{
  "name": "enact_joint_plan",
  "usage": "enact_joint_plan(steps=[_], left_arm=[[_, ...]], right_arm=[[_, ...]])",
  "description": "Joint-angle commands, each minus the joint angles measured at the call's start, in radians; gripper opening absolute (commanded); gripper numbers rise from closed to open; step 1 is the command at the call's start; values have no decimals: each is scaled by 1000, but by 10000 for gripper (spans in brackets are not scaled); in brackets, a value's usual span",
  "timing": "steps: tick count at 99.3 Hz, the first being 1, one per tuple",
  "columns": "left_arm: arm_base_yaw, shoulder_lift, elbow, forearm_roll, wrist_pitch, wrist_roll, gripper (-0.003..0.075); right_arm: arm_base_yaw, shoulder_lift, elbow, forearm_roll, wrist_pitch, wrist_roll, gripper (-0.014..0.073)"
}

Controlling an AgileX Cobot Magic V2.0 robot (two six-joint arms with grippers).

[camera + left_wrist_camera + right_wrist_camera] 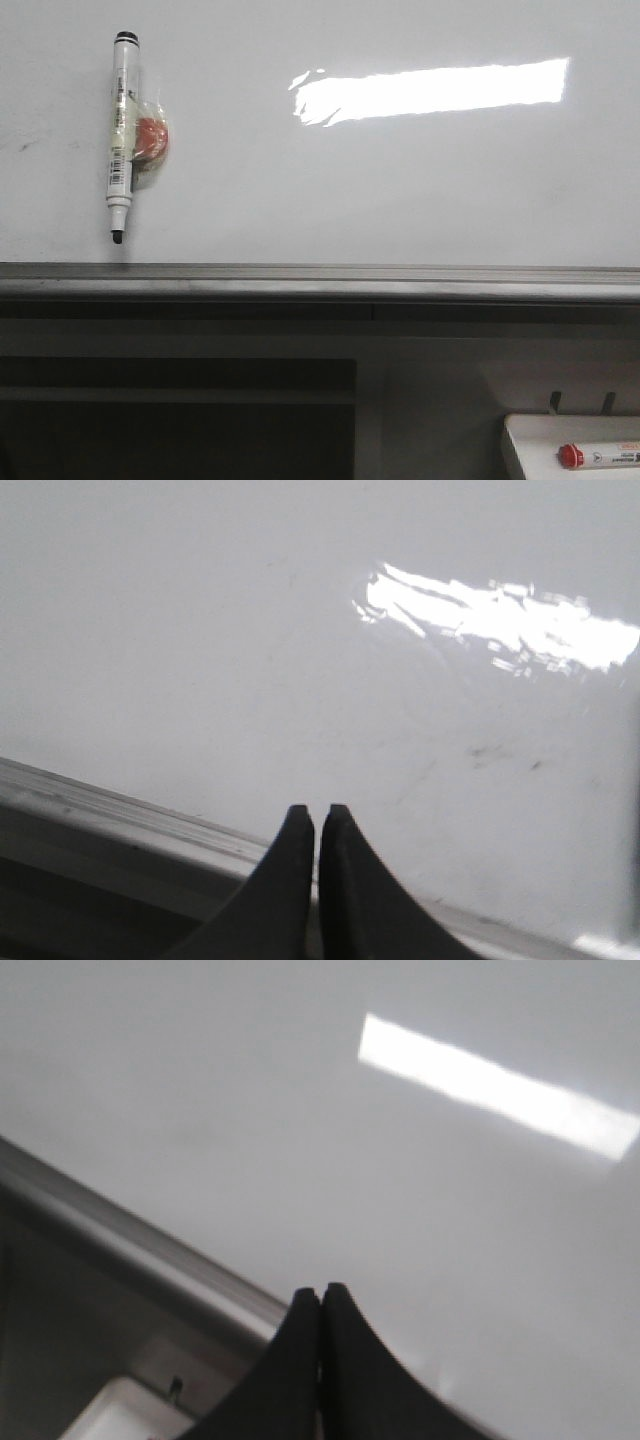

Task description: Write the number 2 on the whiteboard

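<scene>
Grey rim (320, 280) runs left-right below the whiteboard (380, 190).

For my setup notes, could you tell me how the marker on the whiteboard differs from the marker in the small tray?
The marker on the whiteboard is uncapped with a black tip and lies on the board beside a red lump; the marker in the tray wears a red cap and lies crosswise below the board's rim. The first shows fully, the second only partly. Both have white barrels.
</scene>
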Motion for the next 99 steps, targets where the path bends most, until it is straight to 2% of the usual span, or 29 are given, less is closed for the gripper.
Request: enact_joint_plan(steps=[1,10,14,23,32,40,44,48,52,57,67,74,82,89,96,99], left_arm=[[3,-26,10,-218,-101,-7,-20],[3,-26,10,-331,-97,-7,-20],[3,-26,10,-384,-97,-7,-20],[3,-26,10,-531,-87,-7,-20],[3,-26,10,-644,-58,-7,-20],[3,-26,-1,-740,-52,-1,-20],[1,-26,-30,-711,-13,37,-20],[-5,-26,-80,-647,59,144,-20],[-8,-21,-142,-593,127,250,-20],[-10,-4,-219,-516,221,319,-20],[-5,82,-375,-345,301,329,-20],[-5,169,-479,-215,362,329,-20],[-9,277,-579,-112,450,329,1],[-44,354,-632,-99,479,329,90],[-72,430,-664,-101,508,329,250],[-84,468,-672,-101,511,329,342]], right_arm=[[-4,-23,23,-20,-227,-4,-71],[-4,-23,23,85,-367,28,-71],[-4,-23,23,165,-418,94,-71],[-4,-23,23,368,-387,216,-71],[-4,-23,23,572,-355,227,-71],[-4,-23,8,709,-409,254,-71],[-4,-23,-11,746,-427,280,-71],[-4,-23,-44,750,-419,282,-71],[-4,-23,-93,746,-359,282,-71],[-4,-18,-161,730,-230,274,-71],[0,33,-298,635,44,209,-71],[2,87,-381,603,131,138,-69],[2,168,-461,601,149,34,-45],[2,241,-515,601,146,-9,22],[2,310,-559,603,148,-9,122],[2,335,-572,603,150,-9,176]])
